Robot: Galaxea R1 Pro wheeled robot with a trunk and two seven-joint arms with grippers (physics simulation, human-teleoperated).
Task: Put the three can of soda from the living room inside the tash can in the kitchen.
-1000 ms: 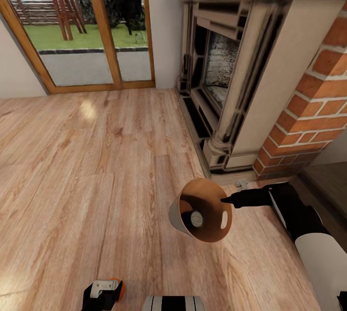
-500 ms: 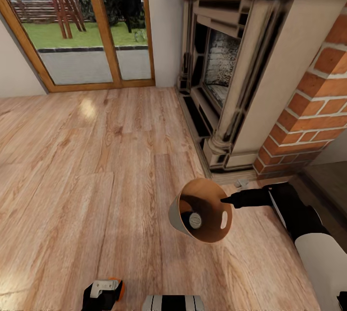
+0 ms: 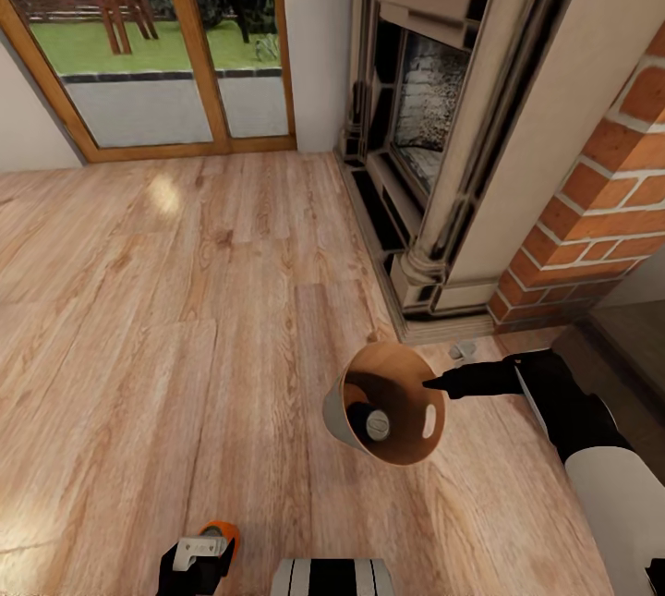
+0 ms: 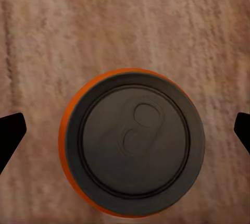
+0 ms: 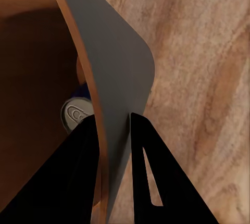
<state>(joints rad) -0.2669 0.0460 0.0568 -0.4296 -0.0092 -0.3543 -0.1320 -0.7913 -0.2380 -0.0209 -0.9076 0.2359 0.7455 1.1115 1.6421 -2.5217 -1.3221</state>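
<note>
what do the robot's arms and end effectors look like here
The right arm has a glossy black forearm narrowing to a slim black end effector, with a light grey-white segment behind. The left end effector is black with a pale grey plate. Fingers look flat, black and tapering.

Two soda cans: orange can [image 4: 131, 142], dark can [image 3: 369, 420]; one bucket [image 3: 406, 365].

No legible text, label, brand, number or sign anywhere; grey top of the orange soda can [image 4: 133, 148] bears none.
</note>
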